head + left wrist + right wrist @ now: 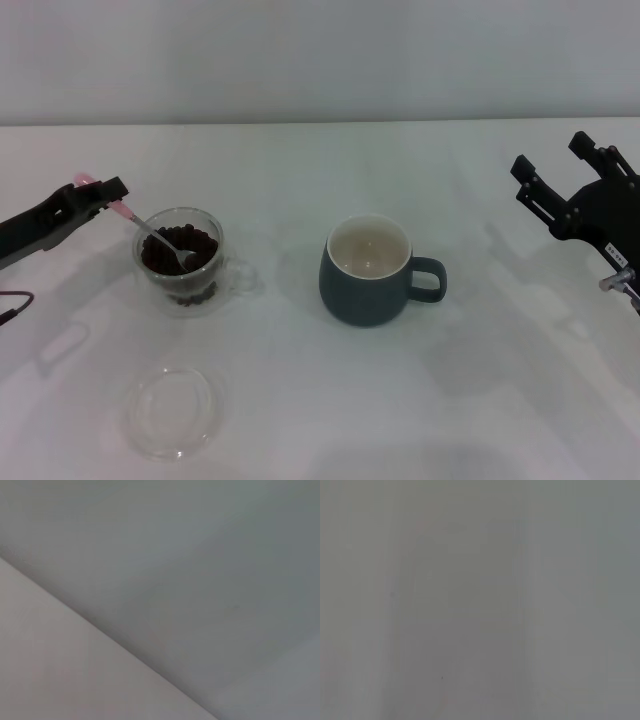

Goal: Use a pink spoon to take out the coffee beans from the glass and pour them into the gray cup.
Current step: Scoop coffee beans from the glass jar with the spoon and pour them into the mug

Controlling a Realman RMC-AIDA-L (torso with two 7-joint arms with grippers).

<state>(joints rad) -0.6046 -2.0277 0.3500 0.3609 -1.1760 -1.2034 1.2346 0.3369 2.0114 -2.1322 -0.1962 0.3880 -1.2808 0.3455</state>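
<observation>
In the head view my left gripper [100, 190] is at the left, shut on the pink handle of the pink spoon [150, 232]. The spoon slants down to the right and its metal bowl rests among the dark coffee beans [182, 260] in the clear glass [180, 262]. The gray cup [368, 270] stands upright to the right of the glass, its handle to the right and its cream inside bare. My right gripper [560, 180] is parked at the far right with its fingers apart and nothing in it. Both wrist views show only blank surface.
A flat clear round dish [172, 411] lies on the white table [320, 400] in front of the glass. A black cable [10, 305] shows at the left edge.
</observation>
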